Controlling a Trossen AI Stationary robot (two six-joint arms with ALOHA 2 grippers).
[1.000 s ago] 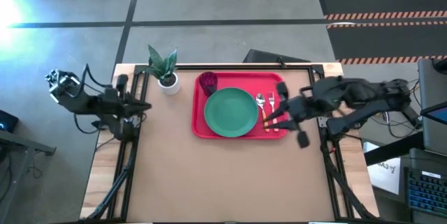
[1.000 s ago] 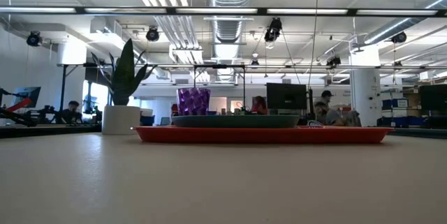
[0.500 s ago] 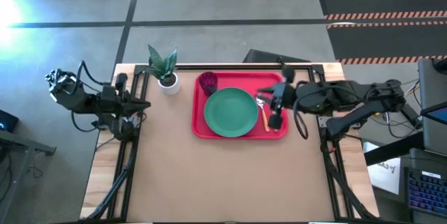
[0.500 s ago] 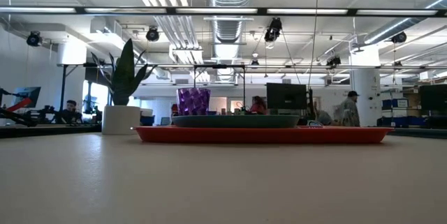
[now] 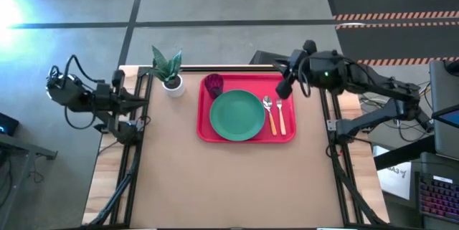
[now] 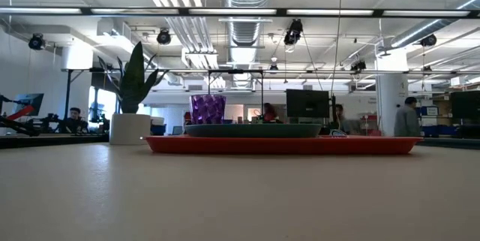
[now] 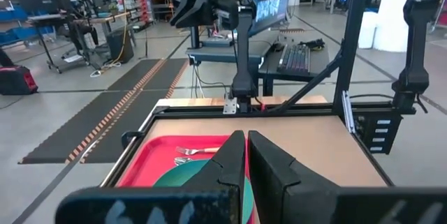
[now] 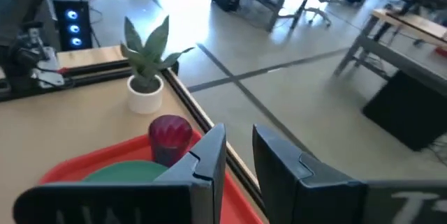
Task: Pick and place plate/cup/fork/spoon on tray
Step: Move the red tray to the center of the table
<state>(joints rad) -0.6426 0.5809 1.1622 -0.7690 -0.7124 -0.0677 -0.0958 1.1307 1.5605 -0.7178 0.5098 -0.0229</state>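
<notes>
The red tray (image 5: 287,134) lies at the table's far middle. On it the teal plate (image 5: 235,115) lies flat. The purple cup (image 5: 214,84) stands upright in the tray's far left corner. The spoon (image 5: 268,108) and the fork (image 5: 281,117) lie side by side right of the plate. My right gripper (image 5: 284,88) hovers over the tray's far right corner, open and empty; its wrist view shows the cup (image 8: 170,135). My left gripper (image 5: 142,98) waits at the table's left edge, shut and empty (image 7: 246,161).
A small white pot with a green plant (image 5: 171,79) stands left of the tray at the far edge. The low view shows the tray (image 6: 281,145), the plate (image 6: 251,130), the cup (image 6: 208,109), and people in the room behind.
My right gripper has swung from beside the fork and spoon at the tray's right side toward the table's far edge, turning as it went. The fork and spoon stay lying on the tray. My left arm has stayed almost still at the left edge.
</notes>
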